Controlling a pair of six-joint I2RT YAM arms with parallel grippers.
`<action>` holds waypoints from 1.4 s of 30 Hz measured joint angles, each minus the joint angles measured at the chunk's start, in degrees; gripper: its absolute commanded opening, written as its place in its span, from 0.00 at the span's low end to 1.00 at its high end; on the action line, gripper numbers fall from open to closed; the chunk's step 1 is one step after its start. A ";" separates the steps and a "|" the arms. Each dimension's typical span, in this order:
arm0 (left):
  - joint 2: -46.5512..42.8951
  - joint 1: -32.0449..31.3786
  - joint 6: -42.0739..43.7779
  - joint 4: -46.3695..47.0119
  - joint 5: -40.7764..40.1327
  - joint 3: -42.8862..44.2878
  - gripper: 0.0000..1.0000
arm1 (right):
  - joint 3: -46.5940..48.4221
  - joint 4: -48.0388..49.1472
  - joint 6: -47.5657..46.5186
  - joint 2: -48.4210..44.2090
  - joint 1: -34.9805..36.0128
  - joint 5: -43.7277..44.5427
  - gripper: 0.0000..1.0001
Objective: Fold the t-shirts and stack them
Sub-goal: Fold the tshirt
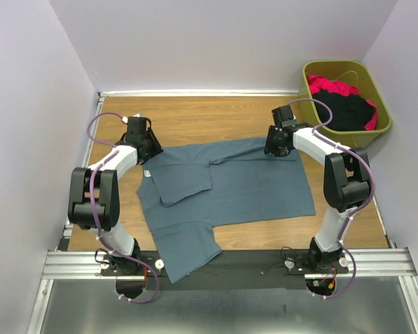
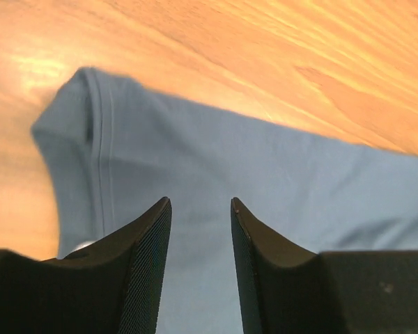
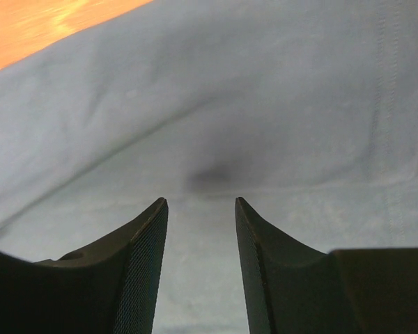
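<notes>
A slate-blue t-shirt [image 1: 230,191] lies spread on the wooden table, one sleeve folded in over its middle and another part hanging over the near edge. My left gripper [image 1: 148,154] hovers at the shirt's far left corner; in the left wrist view the jaws [image 2: 200,205] stand open over the blue cloth [image 2: 265,181], gripping nothing. My right gripper [image 1: 277,147] is at the shirt's far right corner, open too [image 3: 200,203], with only flat cloth [image 3: 230,104] below it. Red-pink [image 1: 332,86] and black [image 1: 348,111] t-shirts lie in the bin.
The olive-green bin [image 1: 313,69] stands at the back right corner. Bare wood [image 1: 195,118] shows behind the shirt. White walls close in the table on the left, the back and the right. A metal rail [image 1: 230,263] runs along the near edge.
</notes>
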 measured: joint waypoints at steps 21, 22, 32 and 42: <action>12.41 6.01 4.35 0.85 -0.22 5.22 0.37 | -1.70 1.86 2.86 0.85 -7.48 5.22 0.47; 12.41 6.27 4.55 1.03 -0.48 5.16 0.37 | -2.29 2.05 3.39 0.39 -7.87 5.27 0.47; 12.41 6.49 6.95 1.62 -2.03 5.05 0.37 | -7.56 4.66 6.21 -2.99 -11.76 0.17 0.48; 12.35 6.49 8.15 1.79 -2.89 4.94 0.37 | -8.96 8.72 9.68 -2.97 -12.41 -2.05 0.47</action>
